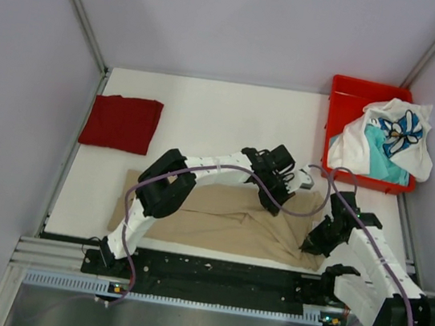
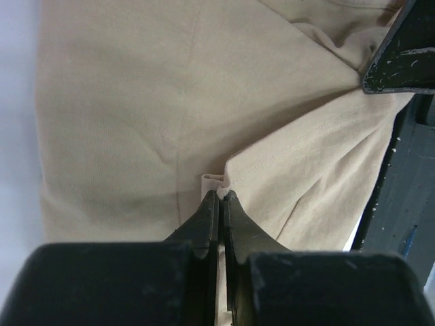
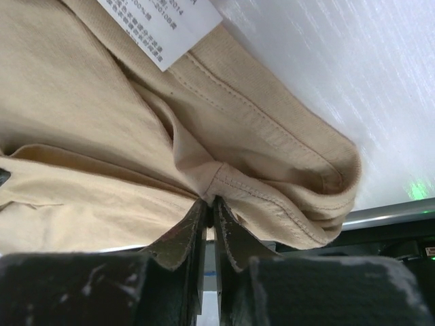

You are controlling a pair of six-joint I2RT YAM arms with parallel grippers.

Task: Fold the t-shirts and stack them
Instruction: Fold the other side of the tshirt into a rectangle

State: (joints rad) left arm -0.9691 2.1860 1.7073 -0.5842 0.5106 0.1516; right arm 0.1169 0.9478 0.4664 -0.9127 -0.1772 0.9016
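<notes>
A tan t-shirt [image 1: 210,215] lies spread across the near middle of the white table. My left gripper [image 1: 276,194] is shut on a fold of it [image 2: 272,163] right of its middle, cloth pinched between the fingertips [image 2: 204,210]. My right gripper [image 1: 315,243] is shut on the tan shirt's near right corner, a stitched fold [image 3: 272,197] caught in its tips; a white label [image 3: 160,27] shows above. A folded dark red t-shirt [image 1: 122,122] rests at the far left. A white t-shirt with blue print [image 1: 395,135] and a teal one [image 1: 380,157] sit in the bin.
A red plastic bin [image 1: 349,92] stands at the far right corner of the table. The black rail with the arm bases [image 1: 218,277] runs along the near edge. Metal frame posts [image 1: 77,5] rise at the back corners.
</notes>
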